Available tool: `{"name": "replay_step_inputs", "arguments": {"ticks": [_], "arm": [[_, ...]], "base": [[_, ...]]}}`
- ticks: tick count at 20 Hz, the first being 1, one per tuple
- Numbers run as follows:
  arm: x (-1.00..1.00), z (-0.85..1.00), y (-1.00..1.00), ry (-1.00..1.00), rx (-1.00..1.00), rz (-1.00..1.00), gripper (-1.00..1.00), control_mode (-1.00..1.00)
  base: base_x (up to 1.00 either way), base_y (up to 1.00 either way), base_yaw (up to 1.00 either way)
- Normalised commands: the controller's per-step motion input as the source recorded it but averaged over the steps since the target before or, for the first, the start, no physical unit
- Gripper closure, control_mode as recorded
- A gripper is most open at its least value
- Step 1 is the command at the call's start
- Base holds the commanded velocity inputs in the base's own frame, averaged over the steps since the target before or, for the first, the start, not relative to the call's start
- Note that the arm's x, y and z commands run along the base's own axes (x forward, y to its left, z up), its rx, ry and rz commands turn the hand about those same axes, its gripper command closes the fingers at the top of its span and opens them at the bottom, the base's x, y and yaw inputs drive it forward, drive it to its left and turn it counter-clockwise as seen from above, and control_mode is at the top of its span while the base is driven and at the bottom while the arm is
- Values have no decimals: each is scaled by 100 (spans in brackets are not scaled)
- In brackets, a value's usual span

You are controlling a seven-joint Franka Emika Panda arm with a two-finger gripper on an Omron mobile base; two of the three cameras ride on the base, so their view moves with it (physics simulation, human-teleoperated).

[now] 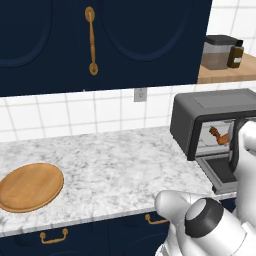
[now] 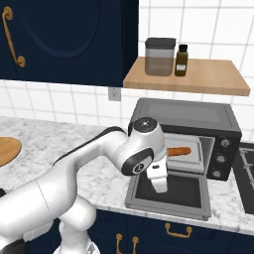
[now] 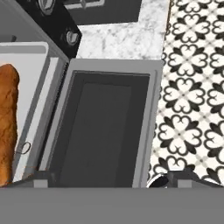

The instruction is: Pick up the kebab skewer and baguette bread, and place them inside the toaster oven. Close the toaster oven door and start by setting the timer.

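end effector [image 3: 107, 178] spread wide, empty, apparently just above lowered toaster oven door [image 3: 100, 131]

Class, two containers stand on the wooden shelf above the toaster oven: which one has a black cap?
The small dark brown bottle; the grey lidded canister beside it is wider and grey-topped.

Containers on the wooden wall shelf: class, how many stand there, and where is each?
2. A grey lidded canister stands on the light wooden shelf near its left end; a small dark brown bottle stands just right of it. Others could be hidden behind them.
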Motion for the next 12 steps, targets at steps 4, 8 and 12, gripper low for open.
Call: {"name": "replay_step_inputs", "arguments": {"ticks": [4, 8, 12], "arm": [[-11, -46, 6, 23, 5, 20, -100, -100], [1, -42, 17, 13, 14, 11, -100, -100], [16, -27, 2, 11, 10, 3, -100, -100]], "base": [[0, 0, 0], [0, 0, 0], [0, 0, 0]]}}
